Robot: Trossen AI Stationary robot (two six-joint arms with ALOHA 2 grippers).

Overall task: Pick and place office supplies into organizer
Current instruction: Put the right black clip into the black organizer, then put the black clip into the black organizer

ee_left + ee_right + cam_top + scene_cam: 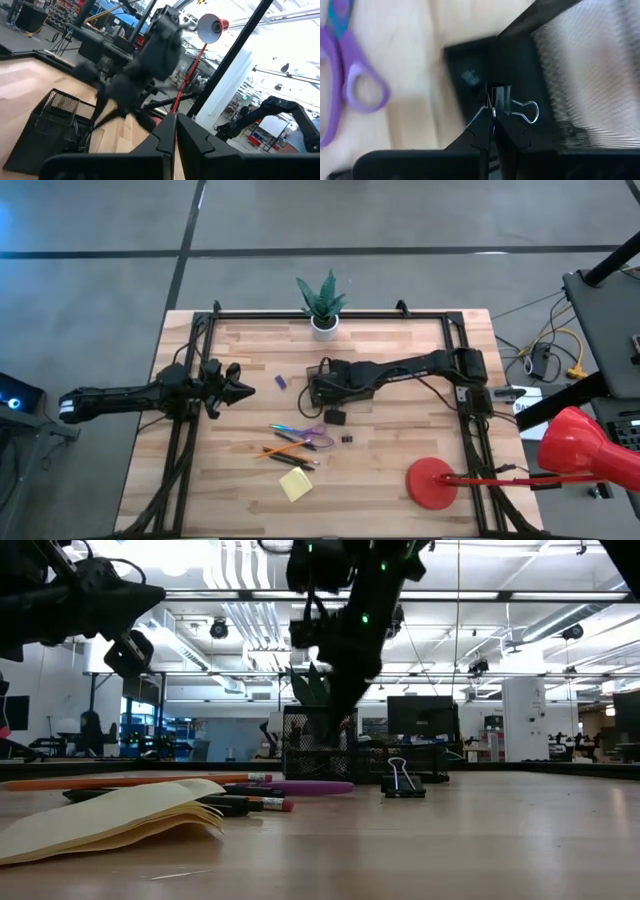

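Note:
The black mesh organizer (335, 417) stands mid-table, mostly under my right arm; it also shows in the low view (400, 760). My right gripper (318, 385) points steeply down over it, shut on a small black binder clip (500, 96). Nearer the front lie purple scissors (308, 435), pens (285, 450), a yellow sticky pad (295, 483) and small dark clips (347, 439). A blue piece (282, 382) lies left of the organizer. My left gripper (242, 389) waits shut at the left, above the table. My right gripper pinches the binder clip at the lower edge of its black body (495, 107) between its two fingertips, coming from above and pointing steeply down. One wire handle (529, 111) sticks out sideways. The clip hangs clear, over the organizer's mesh wall and low compartment (470, 75).
A white pot with a green plant (322, 308) stands at the far edge. A red lamp's base (430, 483) sits at the front right, its head (580, 445) off the table. Another binder clip (403, 780) stands in front of the organizer.

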